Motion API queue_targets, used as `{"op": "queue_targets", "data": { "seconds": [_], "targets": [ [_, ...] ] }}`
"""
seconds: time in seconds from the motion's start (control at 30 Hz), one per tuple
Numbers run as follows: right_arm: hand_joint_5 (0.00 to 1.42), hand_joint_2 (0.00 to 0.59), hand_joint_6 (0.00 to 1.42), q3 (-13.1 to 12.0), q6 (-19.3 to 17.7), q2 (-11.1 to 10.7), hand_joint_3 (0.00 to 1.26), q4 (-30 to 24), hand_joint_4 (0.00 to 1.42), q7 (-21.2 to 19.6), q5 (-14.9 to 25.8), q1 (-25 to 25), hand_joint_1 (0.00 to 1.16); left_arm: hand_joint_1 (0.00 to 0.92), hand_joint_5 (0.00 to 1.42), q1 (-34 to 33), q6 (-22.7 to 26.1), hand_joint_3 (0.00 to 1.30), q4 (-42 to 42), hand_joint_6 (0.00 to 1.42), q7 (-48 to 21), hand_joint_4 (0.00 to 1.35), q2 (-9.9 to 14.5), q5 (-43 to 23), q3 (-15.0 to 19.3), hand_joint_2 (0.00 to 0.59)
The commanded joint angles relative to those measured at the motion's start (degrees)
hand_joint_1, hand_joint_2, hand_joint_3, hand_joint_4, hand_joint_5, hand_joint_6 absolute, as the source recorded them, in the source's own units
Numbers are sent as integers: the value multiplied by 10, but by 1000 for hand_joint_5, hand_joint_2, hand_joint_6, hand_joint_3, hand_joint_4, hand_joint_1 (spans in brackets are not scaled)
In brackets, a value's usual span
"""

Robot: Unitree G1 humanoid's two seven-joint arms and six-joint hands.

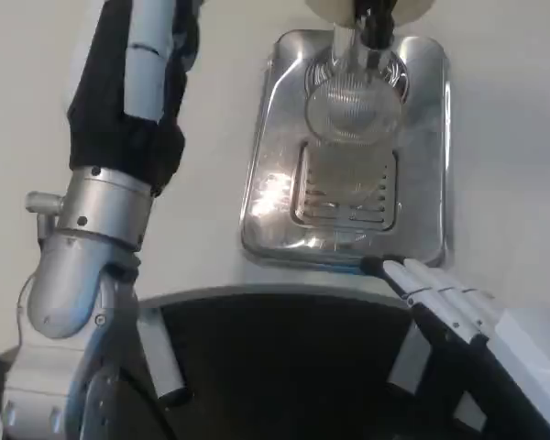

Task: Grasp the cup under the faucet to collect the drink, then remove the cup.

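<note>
Now | right hand (445,298) fingers straight, together, empty, lower right | reach up-frame, wrap clear cup (353,105) low under faucet (371,23) | left fingers: cannot tell.

1 clear cup (353,105), 1 faucet (371,23), 1 metal drip tray (275,165), 2 hands (440,298).

Table (211,119): white and flat, with a curved cut-out at the near edge.
Tray (422,147): shiny silver metal, sits right on the table, long side running away from the camera (corners rounded).
Tray middle: slotted grate (344,206) set into it, lines of little gaps.
Cup (353,101): clear, with ridges, stands on the tray at the far end, past the grate.
Tray near edge: close to the table's curved edge.
</note>
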Motion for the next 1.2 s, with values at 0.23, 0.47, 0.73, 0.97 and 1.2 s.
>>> {"op": "queue_targets", "data": {
  "seconds": [0.23, 0.47, 0.73, 0.97, 1.2],
  "targets": [
    [107, 341, 211, 2, -17, -13, 82, 19, 74, -18, -5, -9, 491, 0, 0, -24, 92, 0, -58, 0, 16, 0, -42, -32, -23, 220],
    [107, 341, 211, 2, -16, -12, 78, 25, 74, -33, -7, -4, 486, 0, 0, -41, 96, 0, -46, 0, 15, 0, -49, -9, -43, 222],
    [107, 347, 211, 13, -12, -4, 78, 26, 74, -44, -21, 3, 484, 0, 0, -45, 101, 0, -44, 0, 8, 0, -59, 5, -63, 225],
    [107, 353, 211, 10, -6, 5, 82, 21, 76, -46, -21, 12, 488, 0, 0, -40, 105, 0, -54, 0, 2, 0, -54, 36, -94, 228],
    [107, 357, 212, 8, -13, 7, 83, 11, 76, -49, -18, 36, 487, 0, 0, -27, 112, 0, -59, 0, -4, 0, -67, 39, -113, 230]
  ]
}}
